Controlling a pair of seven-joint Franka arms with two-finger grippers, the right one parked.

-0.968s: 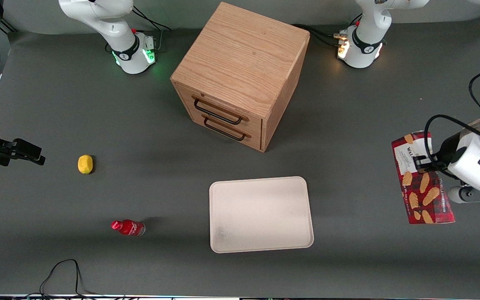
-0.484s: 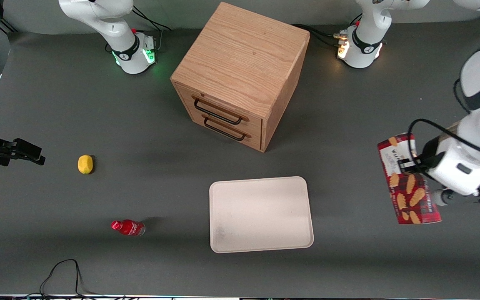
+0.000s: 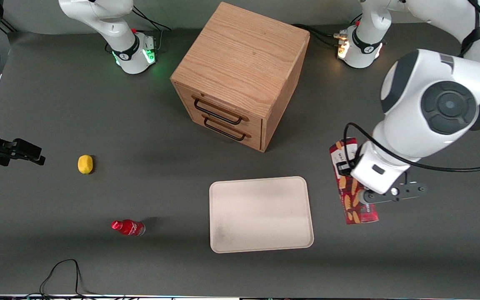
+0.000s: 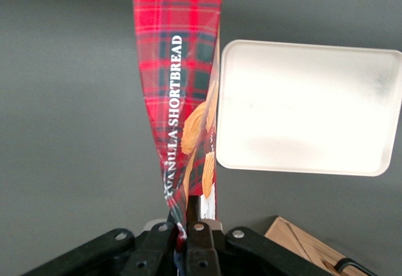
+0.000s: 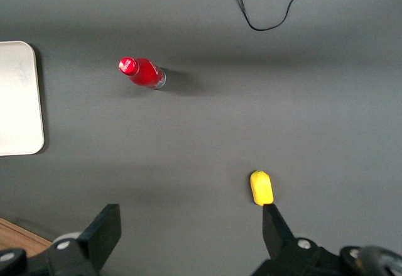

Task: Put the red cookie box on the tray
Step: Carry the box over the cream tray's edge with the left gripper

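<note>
The red cookie box (image 3: 350, 200), tartan with tan cookie pictures and a white label at one end, hangs above the table beside the tray (image 3: 260, 213), toward the working arm's end. My gripper (image 3: 345, 168) is shut on the box's label end; the arm's white wrist covers part of the box. In the left wrist view the red cookie box (image 4: 179, 93) stretches away from my gripper (image 4: 187, 216), its long edge just overlapping the rim of the cream-white tray (image 4: 301, 106). The tray lies flat with nothing on it.
A wooden two-drawer cabinet (image 3: 240, 75) stands farther from the front camera than the tray. A small red bottle (image 3: 128, 227) and a yellow lemon-like object (image 3: 85, 163) lie toward the parked arm's end. A black cable (image 3: 61, 273) loops near the table's front edge.
My gripper has carried the red cookie box from the working arm's end of the table toward the tray, and the box now shows narrower, turned more edge-on.
</note>
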